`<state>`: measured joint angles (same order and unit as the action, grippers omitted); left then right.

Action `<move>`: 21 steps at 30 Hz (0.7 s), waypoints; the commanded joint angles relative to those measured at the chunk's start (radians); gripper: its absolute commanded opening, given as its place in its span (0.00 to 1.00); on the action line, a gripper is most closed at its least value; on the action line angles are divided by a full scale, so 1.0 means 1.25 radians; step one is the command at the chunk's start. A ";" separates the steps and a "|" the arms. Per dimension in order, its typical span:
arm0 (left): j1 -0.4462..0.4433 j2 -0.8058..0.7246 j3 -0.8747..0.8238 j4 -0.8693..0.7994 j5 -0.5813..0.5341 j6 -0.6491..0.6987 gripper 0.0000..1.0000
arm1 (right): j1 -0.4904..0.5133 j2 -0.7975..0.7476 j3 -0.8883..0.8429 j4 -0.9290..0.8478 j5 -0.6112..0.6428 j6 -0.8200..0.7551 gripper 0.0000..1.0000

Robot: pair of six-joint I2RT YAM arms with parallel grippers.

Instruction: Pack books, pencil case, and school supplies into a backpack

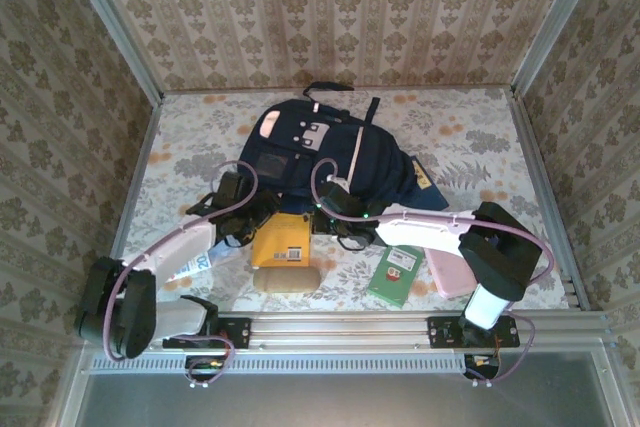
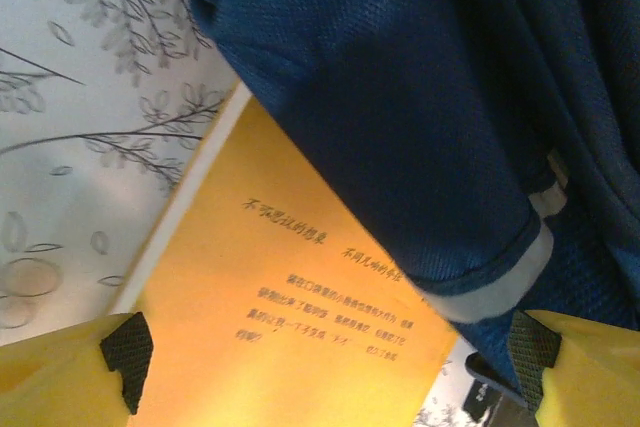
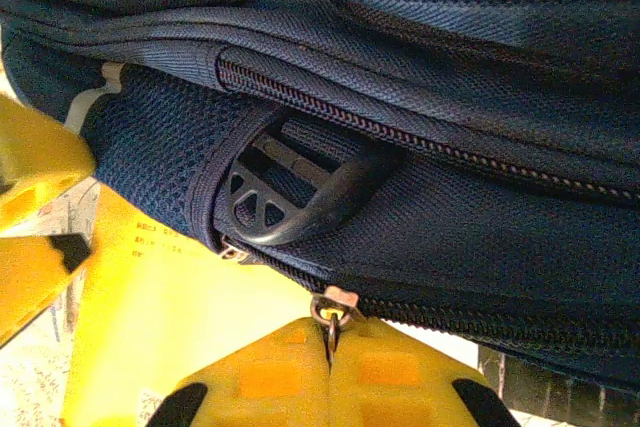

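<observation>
Jaws of the right gripper (image 3: 328,347) are clenched on the metal zipper pull (image 3: 333,307) at the near edge of the backpack (image 3: 420,67), navy weave with a mesh pocket holding a black buckle (image 3: 285,197). The left gripper (image 2: 330,352) has its jaws released, wide apart over the orange-yellow book (image 2: 300,287); its cover carries lines of dark print, and its far corner lies under the fabric. From above, the pink-striped backpack lies flat mid-counter (image 1: 200,147), with a green book (image 1: 397,275) near it.

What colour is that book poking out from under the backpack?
The book is orange-yellow, with a few lines of small dark print. The left wrist view shows it best.
</observation>
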<state>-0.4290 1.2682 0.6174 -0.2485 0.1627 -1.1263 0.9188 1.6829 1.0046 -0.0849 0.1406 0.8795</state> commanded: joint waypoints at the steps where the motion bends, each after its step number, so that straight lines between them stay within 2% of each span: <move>1: -0.011 0.021 0.021 0.065 0.023 -0.066 0.95 | 0.002 -0.033 -0.006 0.049 -0.050 0.028 0.00; 8: -0.012 0.089 0.054 0.132 0.008 -0.091 0.88 | -0.003 -0.049 -0.040 0.107 -0.081 0.042 0.00; 11: -0.012 0.131 0.064 0.167 0.010 -0.106 0.79 | -0.012 -0.057 -0.051 0.115 -0.087 0.044 0.00; 13: -0.015 0.155 0.073 0.189 0.009 -0.115 0.66 | -0.019 -0.055 -0.060 0.123 -0.098 0.047 0.00; 18: -0.016 0.199 0.116 0.240 0.023 -0.098 0.10 | -0.038 -0.041 -0.098 0.149 -0.095 0.049 0.00; 19: -0.017 0.198 0.122 0.239 0.021 -0.101 0.02 | -0.043 -0.039 -0.109 0.159 -0.095 0.048 0.00; 21: -0.017 0.191 0.125 0.246 0.016 -0.114 0.00 | -0.053 -0.036 -0.129 0.174 -0.087 0.046 0.00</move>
<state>-0.4545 1.5089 0.7311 -0.0074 0.2062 -1.2602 0.8608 1.6615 0.8761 0.0872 0.0471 0.9245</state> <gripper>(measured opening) 0.052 0.058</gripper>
